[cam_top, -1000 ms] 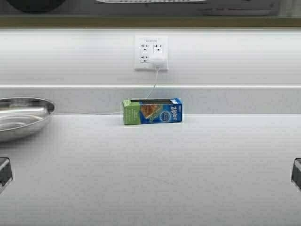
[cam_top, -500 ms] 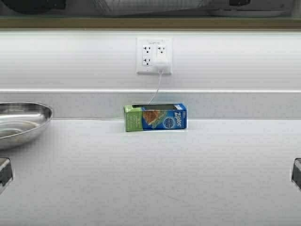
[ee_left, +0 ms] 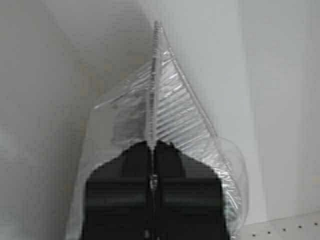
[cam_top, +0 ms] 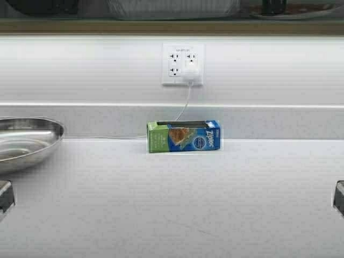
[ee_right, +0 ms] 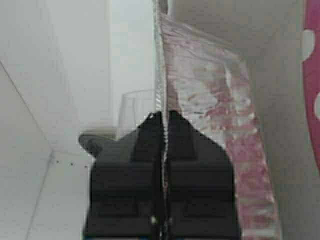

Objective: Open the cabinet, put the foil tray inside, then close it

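The foil tray [cam_top: 172, 8] shows at the top edge of the high view, above the cabinet's tan bottom edge [cam_top: 172, 26]. In the left wrist view my left gripper [ee_left: 153, 145] is shut on the tray's rolled rim, with its ribbed side [ee_left: 175, 115] and clear plastic beyond. In the right wrist view my right gripper [ee_right: 164, 116] is shut on the rim at the other end of the tray [ee_right: 210, 100]. The cabinet's pale inner walls [ee_left: 280, 100] surround both grippers. The cabinet doors are out of view.
A clear glass [ee_right: 136, 112] and a red white-dotted item [ee_right: 312, 75] stand inside the cabinet by the right gripper. Below it, on the white counter [cam_top: 177, 204], are a Ziploc box [cam_top: 184, 136], a wall outlet with a plugged-in charger [cam_top: 183, 64], and a steel bowl [cam_top: 24, 142].
The robot has moved: the counter scene has shifted right and down in the high view. More of the cabinet's inside and the foil tray now shows at the top.
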